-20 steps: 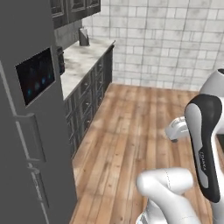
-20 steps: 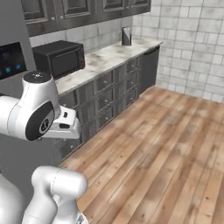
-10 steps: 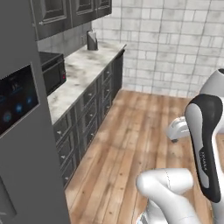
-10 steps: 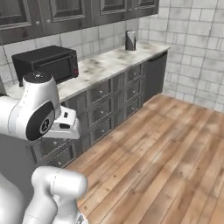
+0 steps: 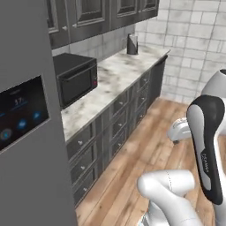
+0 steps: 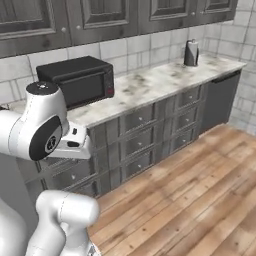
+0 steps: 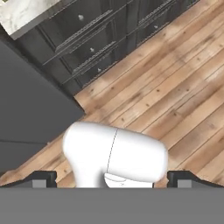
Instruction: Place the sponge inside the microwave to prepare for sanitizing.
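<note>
Pincer [image 7: 112, 178] spread wide, empty, aimed at floor bc microwave [image 5: 75, 78], upper left on table [image 5: 112, 81], is far off.

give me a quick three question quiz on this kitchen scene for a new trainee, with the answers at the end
1. True or false: the microwave door is shut.
2. What stands at the far end of the counter? A) dark canister B) sponge C) pan
3. How do the gripper jaws stand?

Key: 1 true. 2 A. 3 open, holding nothing, above the wooden floor.
</note>
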Controlling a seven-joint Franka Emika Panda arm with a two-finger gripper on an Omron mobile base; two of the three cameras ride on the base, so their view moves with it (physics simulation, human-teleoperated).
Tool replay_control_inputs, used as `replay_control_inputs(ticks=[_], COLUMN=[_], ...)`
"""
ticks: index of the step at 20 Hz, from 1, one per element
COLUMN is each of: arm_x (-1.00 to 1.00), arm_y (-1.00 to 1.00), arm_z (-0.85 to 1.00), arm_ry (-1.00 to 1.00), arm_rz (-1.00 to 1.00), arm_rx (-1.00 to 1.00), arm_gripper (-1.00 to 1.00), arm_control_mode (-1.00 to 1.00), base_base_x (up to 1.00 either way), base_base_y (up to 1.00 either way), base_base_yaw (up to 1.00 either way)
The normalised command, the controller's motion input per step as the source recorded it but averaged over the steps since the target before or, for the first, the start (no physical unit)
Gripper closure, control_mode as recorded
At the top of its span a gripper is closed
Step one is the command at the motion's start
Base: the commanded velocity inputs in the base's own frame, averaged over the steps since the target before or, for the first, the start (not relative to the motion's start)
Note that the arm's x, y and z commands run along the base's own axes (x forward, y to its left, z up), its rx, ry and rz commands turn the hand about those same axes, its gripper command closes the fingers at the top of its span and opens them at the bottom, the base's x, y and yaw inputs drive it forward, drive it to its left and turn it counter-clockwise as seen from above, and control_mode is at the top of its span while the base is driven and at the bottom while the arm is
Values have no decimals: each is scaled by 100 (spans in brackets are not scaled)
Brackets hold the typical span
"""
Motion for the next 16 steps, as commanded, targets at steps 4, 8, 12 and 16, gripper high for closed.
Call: replay_control_inputs(ticks=[4,8,12,16], arm_x=[0,0,0,0], arm_y=[0,0,0,0], arm_z=[0,0,0,0], arm_ry=[0,0,0,0], arm_rz=[0,0,0,0], arm_rx=[0,0,0,0], arm_gripper=[-100,-100,-100,-100], arm_control_mode=[100,100,100,100], base_base_x=[76,75,74,60], base_base_y=[0,-1,-6,-13], base_base_yaw=[46,46,45,55])
